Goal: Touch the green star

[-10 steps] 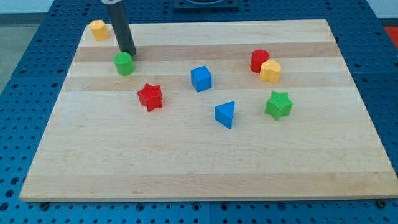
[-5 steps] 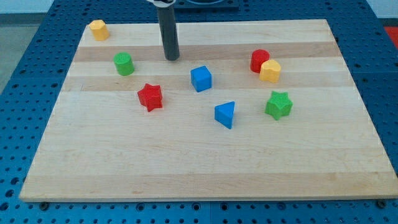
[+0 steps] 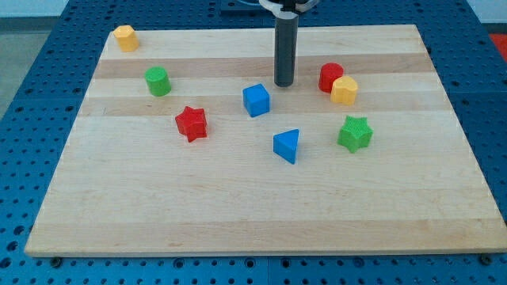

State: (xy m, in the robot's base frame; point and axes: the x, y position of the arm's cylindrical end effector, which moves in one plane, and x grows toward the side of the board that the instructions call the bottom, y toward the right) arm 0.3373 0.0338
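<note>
The green star (image 3: 355,133) lies on the wooden board (image 3: 238,214) at the view's right, below a yellow block (image 3: 344,90). My tip (image 3: 284,83) rests on the board near the view's top middle, up and to the left of the star and well apart from it. It stands between the blue cube (image 3: 256,100) on its lower left and the red cylinder (image 3: 329,76) on its right, touching neither.
A blue triangular block (image 3: 287,146) lies left of the star. A red star (image 3: 191,123) and a green cylinder (image 3: 158,81) lie at the left. A yellow block (image 3: 124,37) sits at the board's top left corner.
My tip has moved steadily to the view's right, from beside the green cylinder past the blue cube to near the red cylinder. No block has moved.
</note>
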